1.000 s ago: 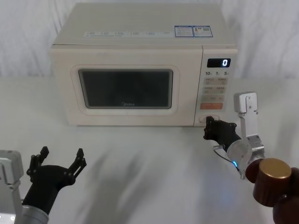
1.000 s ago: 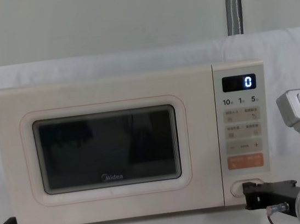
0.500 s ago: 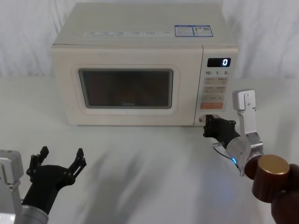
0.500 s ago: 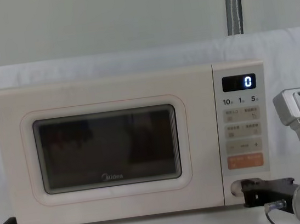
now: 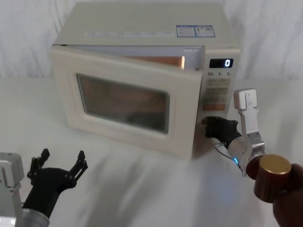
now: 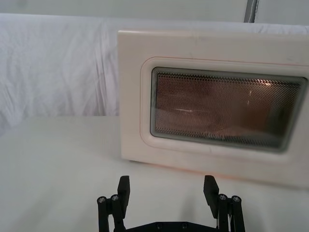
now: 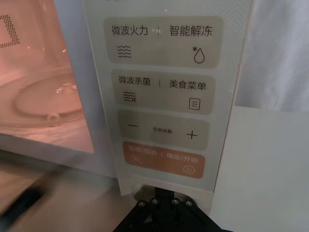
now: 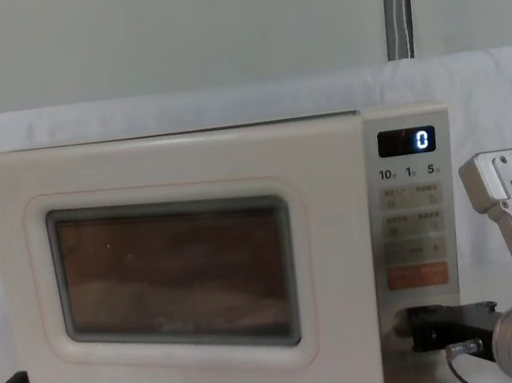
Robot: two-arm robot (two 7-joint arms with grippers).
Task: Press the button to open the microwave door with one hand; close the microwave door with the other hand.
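Note:
The microwave door (image 5: 182, 118) (image 8: 323, 268) (image 6: 133, 96) stands partly swung out on its left hinge, and the cavity behind its window glows orange. My right gripper (image 5: 209, 127) (image 8: 418, 330) (image 7: 161, 202) is shut. Its tip is against the bottom of the control panel (image 5: 218, 90), right on the button (image 7: 141, 189), covering most of it. My left gripper (image 5: 61, 159) (image 6: 167, 192) is open and holds nothing. It hovers low over the table's front left, well short of the door.
The microwave sits on a white-cloth table (image 5: 142, 189) with a white backdrop behind. The open gap shows a lit cavity with a glass turntable (image 7: 43, 104). An orange key (image 7: 164, 162) lies just above my right gripper. A metal pole (image 8: 398, 3) rises at the back.
The door, shut in the earlier frames, has sprung open toward me and the cavity has lit up. My right gripper has pushed slightly in at the panel's bottom. The left arm has not moved.

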